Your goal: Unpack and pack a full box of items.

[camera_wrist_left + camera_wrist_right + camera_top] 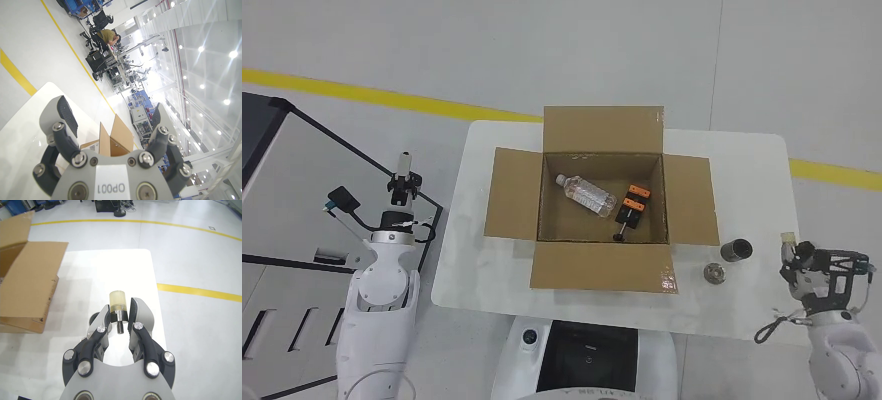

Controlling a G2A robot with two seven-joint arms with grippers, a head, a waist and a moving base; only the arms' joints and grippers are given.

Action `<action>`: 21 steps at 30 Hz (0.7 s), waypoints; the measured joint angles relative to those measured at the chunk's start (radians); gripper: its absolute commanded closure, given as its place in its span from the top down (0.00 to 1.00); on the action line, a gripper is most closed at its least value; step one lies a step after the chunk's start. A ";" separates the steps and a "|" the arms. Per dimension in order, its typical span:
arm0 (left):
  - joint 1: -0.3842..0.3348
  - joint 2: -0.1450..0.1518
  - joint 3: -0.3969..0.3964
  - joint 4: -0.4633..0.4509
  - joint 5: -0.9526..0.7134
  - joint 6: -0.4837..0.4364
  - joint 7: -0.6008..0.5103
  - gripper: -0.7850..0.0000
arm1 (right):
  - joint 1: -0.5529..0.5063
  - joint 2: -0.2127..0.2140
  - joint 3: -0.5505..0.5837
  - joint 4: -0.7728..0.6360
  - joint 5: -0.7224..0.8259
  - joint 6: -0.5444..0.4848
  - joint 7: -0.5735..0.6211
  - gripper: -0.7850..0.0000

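Observation:
An open cardboard box stands in the middle of the white table. Inside lie a clear plastic bottle and two black-and-orange parts. My right gripper is shut on a small part with a yellowish cylinder head and a threaded stud; in the top view it is held just inside the table's right edge. Off the table's left edge, my left gripper stands open and empty, and the top view shows it pointing away from me.
A dark cylinder and a small metal round part lie on the table right of the box. The box's four flaps are folded outward. A box flap rises left of the right gripper. Yellow floor lines run behind the table.

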 measured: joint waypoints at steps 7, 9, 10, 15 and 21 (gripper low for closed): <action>0.000 0.000 0.000 0.000 0.000 0.000 0.000 1.00 | 0.005 -0.002 -0.026 -0.225 -0.039 -0.039 0.068 0.00; 0.000 0.000 0.000 0.000 0.000 0.000 0.000 1.00 | 0.033 -0.002 -0.074 -0.272 -0.070 -0.038 0.097 0.00; 0.000 0.000 0.000 0.000 0.000 0.000 0.000 1.00 | 0.058 -0.002 -0.113 -0.295 -0.093 -0.036 0.119 0.00; 0.000 0.000 0.000 0.000 0.000 0.000 0.000 1.00 | 0.207 -0.008 -0.328 -0.302 -0.214 -0.006 0.219 0.00; 0.000 0.000 0.000 0.000 0.000 0.000 0.000 1.00 | 0.474 -0.043 -0.640 -0.098 -0.377 0.125 0.309 0.00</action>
